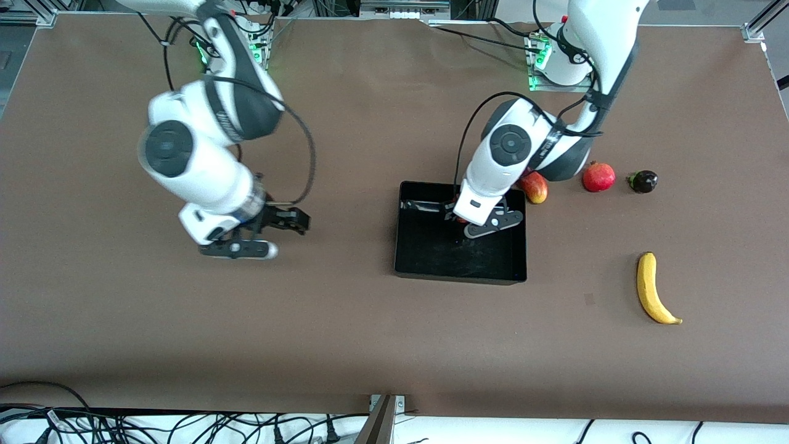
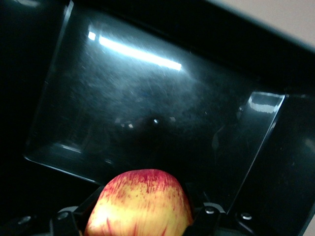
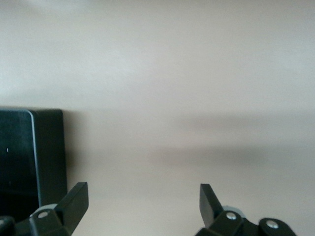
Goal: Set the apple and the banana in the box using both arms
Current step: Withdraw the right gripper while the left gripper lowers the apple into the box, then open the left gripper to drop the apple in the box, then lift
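Pinching the apple (image 2: 140,202), the left gripper (image 1: 459,216) hangs above the box (image 1: 404,246) at mid-table. Fingers spread, the right gripper (image 1: 262,237) hovers over bare table. The banana (image 1: 652,288) lies toward the left arm's edge.

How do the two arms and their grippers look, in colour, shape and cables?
Both the left arm and the right arm have rounded white shells with black joint bands and dark round joint caps. Loose black cables loop beside each. The left gripper and the right gripper are black, with two fingers. Green lights glow at the bases.
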Tool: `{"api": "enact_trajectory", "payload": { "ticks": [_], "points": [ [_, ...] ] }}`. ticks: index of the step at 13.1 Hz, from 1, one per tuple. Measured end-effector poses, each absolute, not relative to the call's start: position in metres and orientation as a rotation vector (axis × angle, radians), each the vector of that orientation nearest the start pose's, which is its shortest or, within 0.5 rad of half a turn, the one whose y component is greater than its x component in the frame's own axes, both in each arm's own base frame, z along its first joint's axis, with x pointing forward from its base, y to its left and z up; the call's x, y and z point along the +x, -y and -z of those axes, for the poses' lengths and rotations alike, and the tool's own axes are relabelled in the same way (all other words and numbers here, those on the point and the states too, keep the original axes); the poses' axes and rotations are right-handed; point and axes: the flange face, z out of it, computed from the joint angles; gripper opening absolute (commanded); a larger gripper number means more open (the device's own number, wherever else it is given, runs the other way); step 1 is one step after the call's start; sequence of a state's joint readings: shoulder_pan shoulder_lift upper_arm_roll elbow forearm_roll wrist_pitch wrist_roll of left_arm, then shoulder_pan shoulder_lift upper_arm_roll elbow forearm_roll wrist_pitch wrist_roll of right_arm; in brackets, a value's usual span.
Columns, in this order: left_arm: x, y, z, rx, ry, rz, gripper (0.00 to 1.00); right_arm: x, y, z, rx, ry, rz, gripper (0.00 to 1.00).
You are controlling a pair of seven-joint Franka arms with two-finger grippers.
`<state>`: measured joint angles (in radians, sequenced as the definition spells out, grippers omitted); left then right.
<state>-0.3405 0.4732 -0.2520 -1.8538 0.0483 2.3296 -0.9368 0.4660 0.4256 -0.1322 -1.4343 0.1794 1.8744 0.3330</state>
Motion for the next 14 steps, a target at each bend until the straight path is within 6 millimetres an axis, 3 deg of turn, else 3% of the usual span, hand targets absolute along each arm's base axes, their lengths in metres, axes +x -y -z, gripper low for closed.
{"api": "enact_trajectory", "payload": {
  "ticks": [3, 7, 11, 12, 13, 14],
  "points": [
    [0.518, 0.377, -0.245, -3.144, 0.459, -0.086, 0.0, 0.633, -0.194, -0.488, -3.032, -0.061, -0.073, 1.0],
    [0.497, 0.402, -0.213, -3.135, 0.37, -0.065, 0.0, 0.615, -0.133, -0.513, -3.025, -0.053, -0.074, 1.0],
    [0.488, 0.41, -0.181, -3.107, 0.371, -0.01, 0.01, 0.595, -0.071, -0.531, -3.048, -0.032, -0.052, 1.0],
    [0.488, 0.411, -0.176, -3.116, 0.376, -0.002, 0.36, 0.589, -0.063, -0.535, -3.059, -0.028, -0.047, 1.0],
    [0.488, 0.413, -0.177, -3.123, 0.38, 0.011, 0.99, 0.583, -0.059, -0.539, -3.073, -0.021, -0.041, 1.0],
    [0.488, 0.413, -0.177, -3.124, 0.368, 0.022, 1.0, 0.578, -0.058, -0.542, -3.087, -0.008, -0.037, 1.0]
  ]
}}
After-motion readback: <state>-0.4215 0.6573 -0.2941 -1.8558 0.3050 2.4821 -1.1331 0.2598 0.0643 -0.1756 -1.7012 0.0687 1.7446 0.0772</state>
